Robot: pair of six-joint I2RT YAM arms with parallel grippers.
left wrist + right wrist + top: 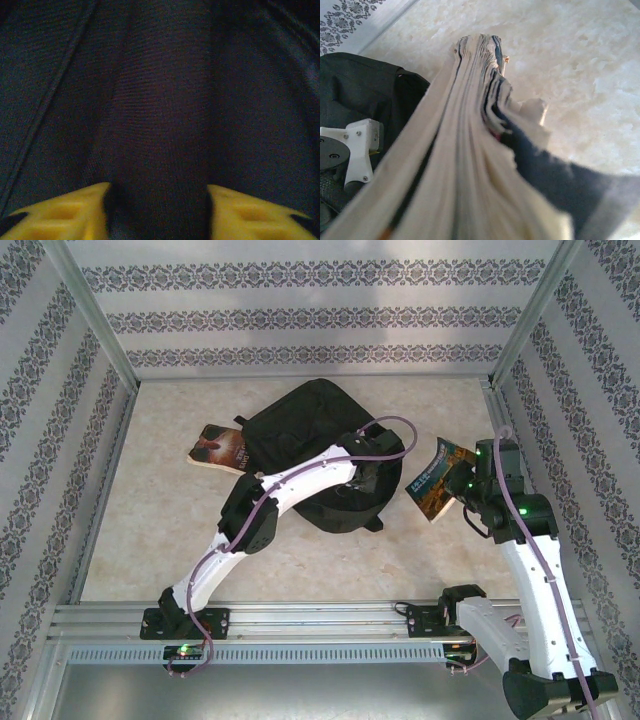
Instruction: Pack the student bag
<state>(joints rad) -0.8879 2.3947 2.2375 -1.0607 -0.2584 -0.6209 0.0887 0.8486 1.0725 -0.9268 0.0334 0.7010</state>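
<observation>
Okay, the student bag [300, 420] lies flat on the desk [330, 560], mid-width and toward the far edge; it's black and soft. Your left arm [290, 485] crosses over it and hides the bag's near right part. The left end effector [368, 478] is down on the fabric there. In the left wrist view its yellow fingers [75, 212] stand apart, cut off by the bottom edge, with a dark ridge of bag cloth between them. That cloth isn't pinched yet; the fingers are still closing. The picture is dim and blurred.

Your right end effector [465, 488] is closed on a book [435, 478] with a colourful cover, held tilted above the desk beside the bag's right side, near the desk's right edge. In the right wrist view the page edges run up the middle and hide the fingers.

A second book [220, 448] with a reddish-brown cover lies at the bag's left side. It is touching the bag or tucked slightly under it; can't tell which. The cover titles are too small to read.
</observation>
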